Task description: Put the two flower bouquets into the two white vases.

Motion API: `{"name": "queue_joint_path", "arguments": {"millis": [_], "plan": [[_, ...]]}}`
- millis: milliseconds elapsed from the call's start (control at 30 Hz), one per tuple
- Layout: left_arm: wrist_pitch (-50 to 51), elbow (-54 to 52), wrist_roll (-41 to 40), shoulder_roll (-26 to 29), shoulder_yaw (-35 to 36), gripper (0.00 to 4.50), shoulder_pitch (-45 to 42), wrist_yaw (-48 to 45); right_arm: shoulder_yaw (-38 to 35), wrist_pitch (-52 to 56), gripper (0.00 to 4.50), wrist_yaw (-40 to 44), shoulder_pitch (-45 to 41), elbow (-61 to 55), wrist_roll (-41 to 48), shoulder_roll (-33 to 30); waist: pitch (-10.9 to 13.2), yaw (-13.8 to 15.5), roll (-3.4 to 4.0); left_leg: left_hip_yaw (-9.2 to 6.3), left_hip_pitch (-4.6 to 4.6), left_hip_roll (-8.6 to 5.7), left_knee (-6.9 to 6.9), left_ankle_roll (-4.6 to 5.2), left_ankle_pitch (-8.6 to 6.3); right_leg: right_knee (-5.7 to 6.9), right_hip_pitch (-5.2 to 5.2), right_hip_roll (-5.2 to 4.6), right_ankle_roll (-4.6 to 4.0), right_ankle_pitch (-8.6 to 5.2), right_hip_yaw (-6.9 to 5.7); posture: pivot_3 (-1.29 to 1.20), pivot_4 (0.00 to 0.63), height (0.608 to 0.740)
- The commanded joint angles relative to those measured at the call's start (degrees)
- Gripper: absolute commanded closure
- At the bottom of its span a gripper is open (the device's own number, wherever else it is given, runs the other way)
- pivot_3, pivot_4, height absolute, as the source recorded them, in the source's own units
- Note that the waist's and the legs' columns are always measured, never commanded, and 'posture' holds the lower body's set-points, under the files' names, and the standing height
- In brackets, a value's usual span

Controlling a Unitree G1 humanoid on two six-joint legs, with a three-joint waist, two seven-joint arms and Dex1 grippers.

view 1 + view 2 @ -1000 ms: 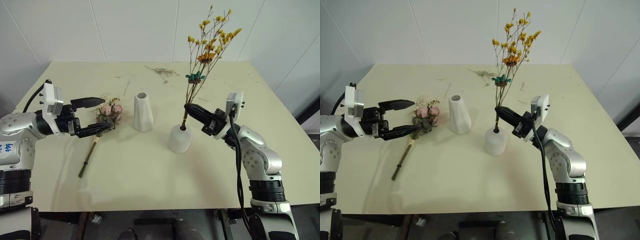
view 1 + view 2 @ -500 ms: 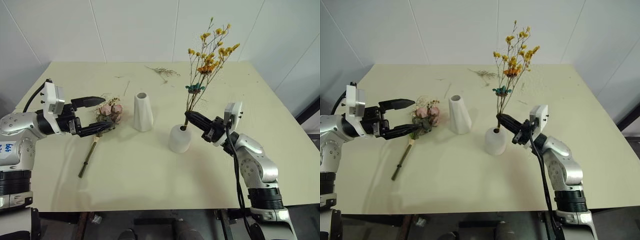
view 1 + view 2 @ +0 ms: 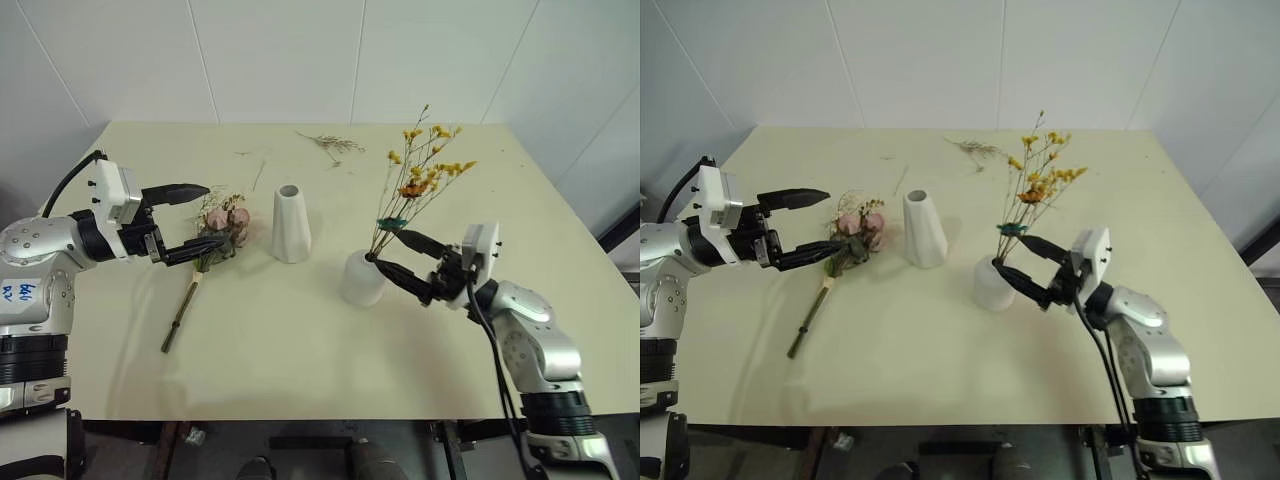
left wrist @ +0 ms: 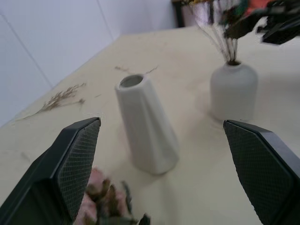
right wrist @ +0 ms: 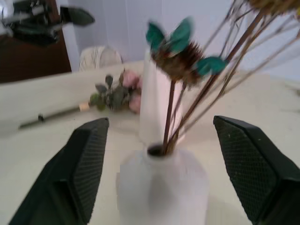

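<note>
The yellow-orange flower bouquet (image 3: 420, 185) stands in the short rounded white vase (image 3: 362, 278), leaning right, its teal tie (image 5: 178, 40) just above the mouth. My right gripper (image 3: 390, 250) is open, one finger on each side of the stems above the vase and touching neither. The tall cone vase (image 3: 291, 224) stands empty at mid-table. The pink rose bouquet (image 3: 222, 222) lies on the table to its left, stem (image 3: 182, 315) pointing toward me. My left gripper (image 3: 208, 216) is open, level, with its fingertips at the rose heads; the lower finger is close to them.
Loose dried twigs (image 3: 328, 143) lie near the table's (image 3: 300, 370) far edge, and a single thin twig (image 3: 256, 176) lies behind the tall vase. White walls close off the back. Bare tabletop spreads across the front and far right.
My right gripper has opened and let go of the yellow spray's stem, dropping lower and to the right. The spray has sunk deeper into the short vase. The left gripper has barely moved.
</note>
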Motion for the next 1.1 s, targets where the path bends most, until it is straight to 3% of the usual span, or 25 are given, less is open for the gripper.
{"name": "queue_joint_path", "arguments": {"millis": [33,233,433,1100], "plan": [[1.5,-0.5,1.9,3.0,0.6,0.0,1.1,1.4,-4.9,0.1,0.74,3.1,1.4,-3.0,1.4,-5.9,0.0,0.2,-0.01,0.02,0.0,0.0,-0.01,0.01,-0.01,-0.03,0.0,0.0,0.0,0.0,0.01,0.0,0.15,0.74],[23.3,0.5,9.1,9.7,-4.0,0.0,3.5,10.8,-12.8,-0.6,0.74,11.0,2.1,-2.0,3.3,-18.5,0.0,0.3,0.02,0.06,0.03,0.0,-0.03,0.03,-0.02,-0.03,0.0,0.01,0.01,-0.03,0.06,0.0,0.15,0.74],[35.1,0.2,11.9,11.9,-10.9,0.0,3.1,10.4,-12.6,3.5,0.74,15.0,-2.8,-5.4,6.4,-25.1,0.0,0.2,0.01,0.08,0.03,0.01,-0.04,0.04,-0.02,-0.12,0.04,0.02,0.02,-0.04,0.05,0.0,0.15,0.74],[48.8,8.6,24.2,6.9,-33.8,0.0,-16.3,9.0,-10.0,6.0,0.74,10.2,-0.6,-13.1,8.1,-18.7,0.0,0.5,-0.09,0.04,-0.09,-0.01,-0.07,0.03,-0.05,-0.22,0.01,0.0,0.05,-0.03,0.0,0.0,0.15,0.74]]}}
